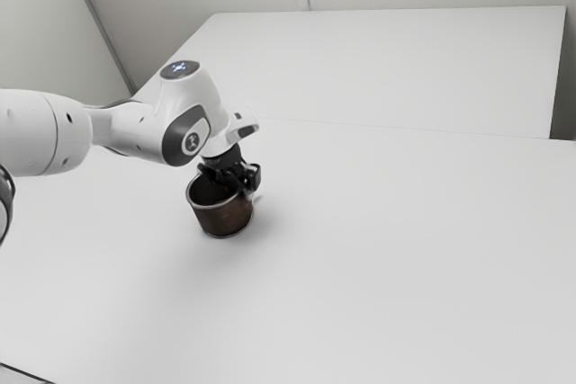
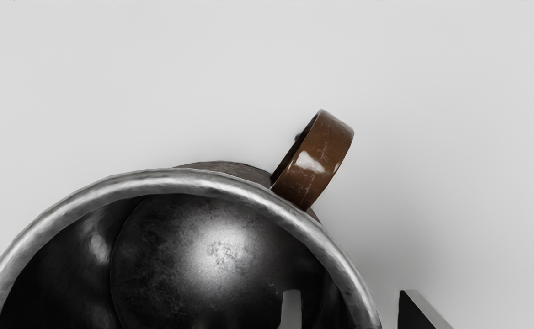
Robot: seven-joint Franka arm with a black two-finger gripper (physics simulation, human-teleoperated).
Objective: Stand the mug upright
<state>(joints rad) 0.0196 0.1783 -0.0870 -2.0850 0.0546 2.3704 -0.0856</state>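
Observation:
My black gripper (image 1: 236,181) is at the rim of the brown mug (image 1: 224,219), on the side toward the exterior view's right. The mug stands upright on the table, its dark mouth facing up. In the wrist view, the gripper (image 2: 350,308) has one finger inside the mug and the other outside, with the wall of the mug (image 2: 175,180) between them and gaps on both sides, so it is open. The brown handle (image 2: 324,157) sticks out from the mug's outer wall. The mug's base is hidden from the wrist view by its own walls.
The white table (image 1: 378,258) extends around the mug. Another white tabletop (image 1: 387,65) lies behind it, toward the pale walls. The arm comes in from the exterior view's left.

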